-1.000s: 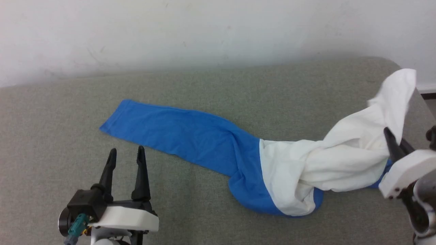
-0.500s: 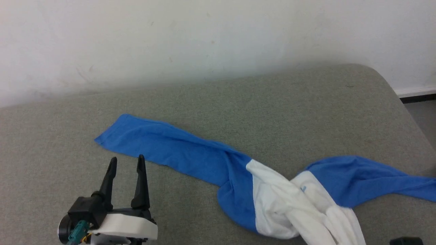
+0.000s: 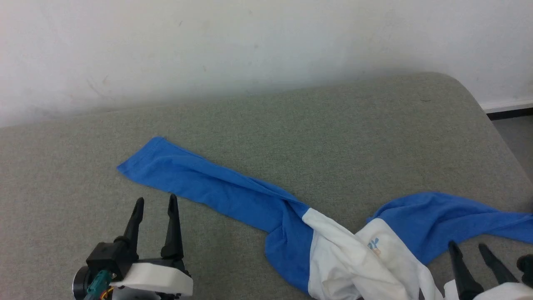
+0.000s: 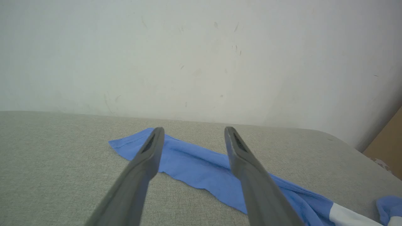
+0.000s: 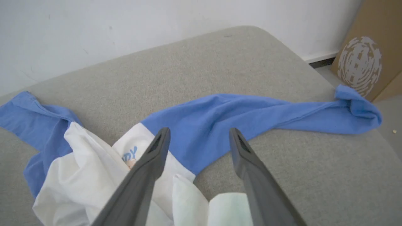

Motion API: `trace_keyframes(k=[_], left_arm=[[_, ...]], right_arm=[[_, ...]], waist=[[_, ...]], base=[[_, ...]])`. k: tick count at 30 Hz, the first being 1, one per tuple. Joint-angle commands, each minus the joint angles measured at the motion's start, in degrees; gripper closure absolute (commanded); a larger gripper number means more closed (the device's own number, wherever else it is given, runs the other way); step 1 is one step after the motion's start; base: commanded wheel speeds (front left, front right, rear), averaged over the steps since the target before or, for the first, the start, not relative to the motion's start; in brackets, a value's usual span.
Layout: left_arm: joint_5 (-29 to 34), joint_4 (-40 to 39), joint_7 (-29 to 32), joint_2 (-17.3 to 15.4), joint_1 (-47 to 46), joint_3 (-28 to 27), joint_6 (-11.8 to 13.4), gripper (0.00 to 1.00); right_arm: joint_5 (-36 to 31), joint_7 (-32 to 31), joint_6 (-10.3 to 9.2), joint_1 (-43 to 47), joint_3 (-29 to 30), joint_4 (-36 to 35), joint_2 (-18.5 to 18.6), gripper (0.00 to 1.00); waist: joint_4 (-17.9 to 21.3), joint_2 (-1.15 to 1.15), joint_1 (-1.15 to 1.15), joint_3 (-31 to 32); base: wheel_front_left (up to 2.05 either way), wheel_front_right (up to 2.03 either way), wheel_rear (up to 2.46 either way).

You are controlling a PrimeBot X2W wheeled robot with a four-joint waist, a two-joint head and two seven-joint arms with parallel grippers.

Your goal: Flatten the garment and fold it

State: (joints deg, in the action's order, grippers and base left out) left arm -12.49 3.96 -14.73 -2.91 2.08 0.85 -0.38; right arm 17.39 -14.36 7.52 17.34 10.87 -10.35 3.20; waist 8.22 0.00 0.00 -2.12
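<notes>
The long-sleeved shirt (image 3: 287,233) is lying on the grey fabric-covered worktop (image 3: 333,137), not flattened and not folded. Its white body (image 3: 345,266) is sitting bunched and twisted near the front edge of the worktop, toward the robot's right side, and part of it is running out of the head view at the bottom. One blue sleeve (image 3: 200,183) is stretching away from the body toward the robot's left and a little toward the wall (image 3: 250,41), lying almost flat with some long creases. The other blue sleeve (image 3: 458,216) is reaching toward the robot's right; in the right wrist view its cuff is curling up at the right edge of the worktop. A small cartoon print (image 3: 374,246) is showing on the white cloth where this sleeve is joining the body.

The left end effector (image 3: 156,199) is hovering at the lower left of the head view, released, with its two dark fingers apart and nothing between them. It is staying just beside the left sleeve, on the near side, and is not touching the cloth.

The right end effector (image 3: 467,246) is sitting at the lower right, also released, its fingers wide apart and gripping nothing. In the right wrist view the fingers are pointing over the place where the right sleeve is meeting the white body, with folds of white cloth lying close beneath them.

A brown cardboard box (image 5: 370,47) with a pale round print is standing beyond the right end of the worktop.
</notes>
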Motion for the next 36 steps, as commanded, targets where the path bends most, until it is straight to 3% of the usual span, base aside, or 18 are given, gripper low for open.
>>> trace_keyframes(k=[1, 6, 13, 24, 34, 35, 36], left_arm=[[0.82, 0.44, -0.27, 0.03, -0.52, 0.01, 0.22, 0.0], [1.95, 2.47, -0.27, 0.03, -3.18, 1.29, -0.66, 0.0], [2.23, 8.88, 2.17, 0.03, -12.99, 6.3, -4.18, 0.0], [-0.4, 26.84, 20.25, -0.33, -30.38, 11.71, -6.22, 0.0], [1.34, 38.97, 41.38, -3.52, -36.13, 16.69, -6.65, 0.0], [1.5, 39.46, 43.96, -4.07, -36.25, 17.86, -6.79, 0.11], [2.16, 39.67, 46.24, -4.96, -36.37, 19.67, -6.91, 0.53]], right_arm=[[-1.03, 2.78, -0.03, -2.06, -0.41, 0.1, -0.16, 0.0], [-4.16, 9.22, -0.03, -6.07, -3.66, -0.81, 0.33, 0.0], [-6.53, 11.72, -0.03, -9.11, -8.67, -2.29, 1.16, 0.0], [-5.68, 13.62, -0.03, -12.61, -11.73, -1.5, 1.64, 0.0], [-3.74, 14.86, -0.03, -13.48, -12.02, 1.67, 1.21, 0.0], [-3.28, 14.99, -0.03, -13.54, -12.15, 1.87, 1.14, 0.0], [-3.08, 15.12, -0.03, -13.6, -12.25, 2.03, 1.12, 0.0]], waist=[[-0.01, 0.0, 0.0, -0.13], [0.03, 0.0, 0.0, -1.29], [1.0, 0.0, 0.0, -5.32], [4.62, 0.0, 0.0, -11.19], [6.11, 0.0, 0.0, -12.01], [6.17, 0.0, 0.0, -11.94], [6.2, 0.0, 0.0, -11.87]], base=[[0.0, 0.0, 0.0], [0.0, 0.0, 0.0], [0.0, 0.0, 0.0], [0.0, 0.0, 0.0], [0.0, 0.0, 0.0], [0.0, 0.0, 0.0], [0.0, 0.0, 0.0]])
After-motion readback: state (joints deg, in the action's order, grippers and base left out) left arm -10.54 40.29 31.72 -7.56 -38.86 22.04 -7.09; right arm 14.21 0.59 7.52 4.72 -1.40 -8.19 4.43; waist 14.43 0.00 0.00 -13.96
